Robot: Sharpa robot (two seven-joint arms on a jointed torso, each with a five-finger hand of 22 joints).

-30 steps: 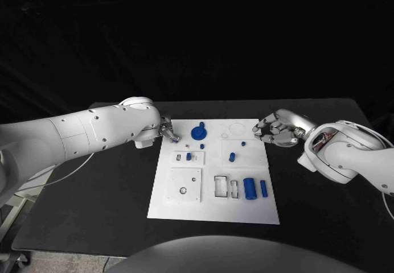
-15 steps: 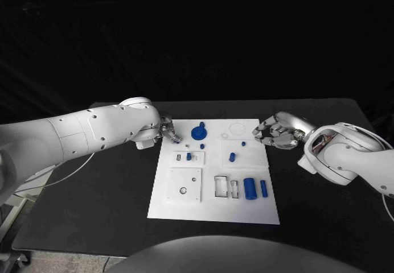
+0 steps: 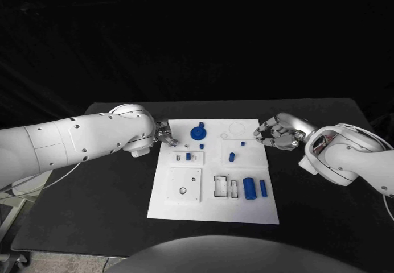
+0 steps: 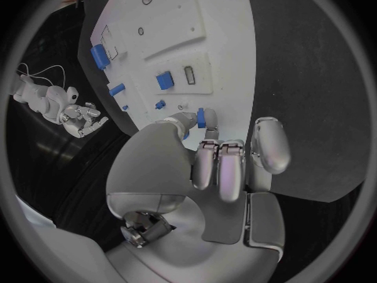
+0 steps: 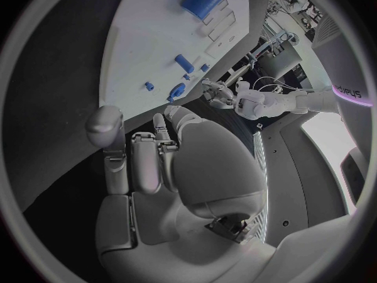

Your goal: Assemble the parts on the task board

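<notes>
The white task board [image 3: 185, 205] lies mid-table with blue parts on it: a round knobbed part [image 3: 198, 133] at the far end, small parts [image 3: 232, 157] in the middle, a thick cylinder [image 3: 249, 188] and a bar [image 3: 263, 188] near the front. My left hand [image 3: 167, 136] hovers at the board's far left corner and pinches a small blue part [image 4: 202, 117] between thumb and a finger. My right hand [image 3: 278, 134] hangs beside the board's far right edge, fingers curled in with nothing in them. The board [image 4: 169, 19] and right hand [image 4: 78, 116] also appear in the left wrist view.
The black table [image 3: 90, 199] surrounds the board, with bare room on both sides and in front. Rectangular slots [image 3: 222, 186] and a raised square plate [image 3: 185, 185] sit on the board's near half. A cable [image 3: 49, 173] trails off the table's left edge.
My left arm has risen a little and the hand has slid slightly nearer along the board's far left corner. The right hand has stayed by the far right edge, its fingers shifting a little.
</notes>
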